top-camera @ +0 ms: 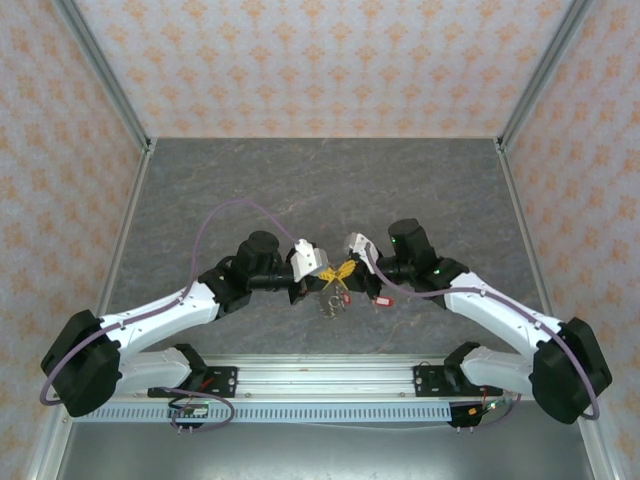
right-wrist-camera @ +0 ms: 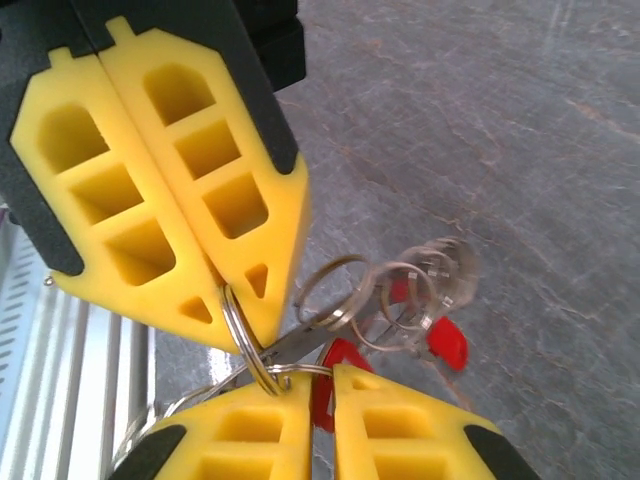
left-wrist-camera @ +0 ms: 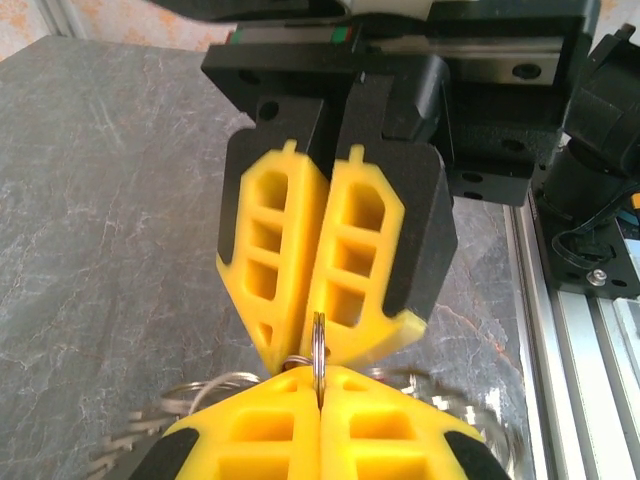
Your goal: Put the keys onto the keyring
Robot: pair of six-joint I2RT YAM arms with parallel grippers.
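While held above table, keyring in left pincer, key in right pincer

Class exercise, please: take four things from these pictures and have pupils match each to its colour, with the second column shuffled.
Things:
1. table
2. key tag
3. left gripper's fingers
4. metal ring

Colours:
a. yellow
b. shiny silver
c. dark grey, veined
d. red

Pairs: 1-c, 2-d, 3-a, 4-b
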